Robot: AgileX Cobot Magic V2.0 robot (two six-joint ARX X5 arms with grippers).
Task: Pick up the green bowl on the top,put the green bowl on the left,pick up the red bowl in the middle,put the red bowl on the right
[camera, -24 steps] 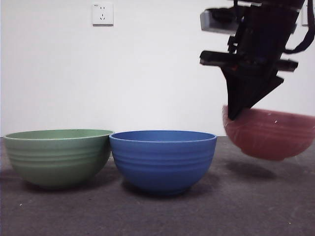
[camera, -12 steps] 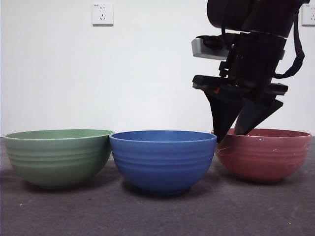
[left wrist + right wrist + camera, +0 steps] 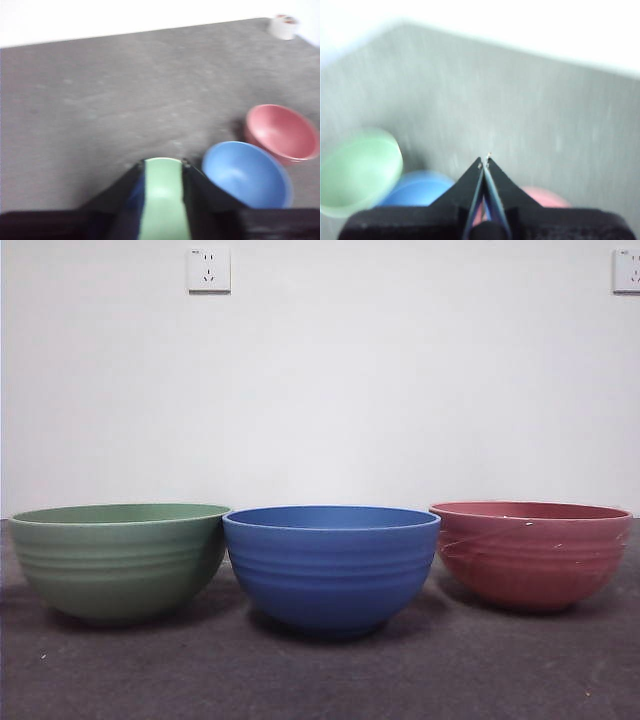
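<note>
**Three bowls in a row, both hands raised clear**

On the grey worktop [image 3: 320, 680] the green bowl [image 3: 120, 558] is seen at the left, touching the blue bowl [image 3: 332, 565] in the middle. The red bowl [image 3: 532, 553] is set upright at the right, its rim just beside the blue one; contact cannot be judged. No arm is seen in the front view. The left hand [image 3: 162, 172] is held narrowly parted, green showing between its jaws. The right hand [image 3: 485, 160] is pressed closed on nothing, in a blurred picture.
</note>
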